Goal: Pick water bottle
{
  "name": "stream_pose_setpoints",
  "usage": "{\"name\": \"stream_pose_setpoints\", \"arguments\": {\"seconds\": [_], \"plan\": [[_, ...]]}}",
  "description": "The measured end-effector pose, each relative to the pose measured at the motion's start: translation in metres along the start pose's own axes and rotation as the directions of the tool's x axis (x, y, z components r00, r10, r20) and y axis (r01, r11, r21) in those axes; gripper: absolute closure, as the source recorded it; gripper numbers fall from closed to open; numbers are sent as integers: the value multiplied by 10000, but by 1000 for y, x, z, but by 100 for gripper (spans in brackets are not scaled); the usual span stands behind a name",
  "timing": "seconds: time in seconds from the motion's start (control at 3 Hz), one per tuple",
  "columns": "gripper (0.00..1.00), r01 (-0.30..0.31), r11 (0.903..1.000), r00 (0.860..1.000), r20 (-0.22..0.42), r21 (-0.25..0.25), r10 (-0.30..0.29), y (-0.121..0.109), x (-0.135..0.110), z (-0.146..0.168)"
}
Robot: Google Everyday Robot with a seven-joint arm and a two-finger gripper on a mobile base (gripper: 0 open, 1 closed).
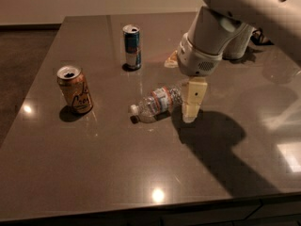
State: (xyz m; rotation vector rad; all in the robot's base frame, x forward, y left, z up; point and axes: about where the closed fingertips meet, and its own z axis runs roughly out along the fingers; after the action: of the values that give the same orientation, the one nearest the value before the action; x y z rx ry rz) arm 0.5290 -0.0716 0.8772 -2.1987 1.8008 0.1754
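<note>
The water bottle (157, 102) is a small clear ribbed bottle with a red-orange and blue label band. It lies on its side near the middle of the dark table (117, 173), white cap pointing left and towards the front. My gripper (190, 108) hangs down from the big white arm (211, 36) and is above the table right at the bottle's base end, on its right. It covers that end of the bottle. Its shadow falls to the right on the table.
A slim blue-silver can (132, 47) stands upright behind the bottle to the left. An open orange-gold can (75, 89) stands at the left. The table's front edge (150, 210) runs along the bottom. A dark object (261, 37) lies at the back right.
</note>
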Motion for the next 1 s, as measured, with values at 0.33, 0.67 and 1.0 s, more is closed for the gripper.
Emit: {"name": "stream_pose_setpoints", "arguments": {"seconds": [0.33,0.67,1.0], "plan": [[0,629,9968,9979,-124,-492,-636,2,-12,22],[18,935,9928,9951,-251,-745,-956,1,-16,33],[41,1111,9900,9929,-324,-864,-1143,1,-17,36]]}}
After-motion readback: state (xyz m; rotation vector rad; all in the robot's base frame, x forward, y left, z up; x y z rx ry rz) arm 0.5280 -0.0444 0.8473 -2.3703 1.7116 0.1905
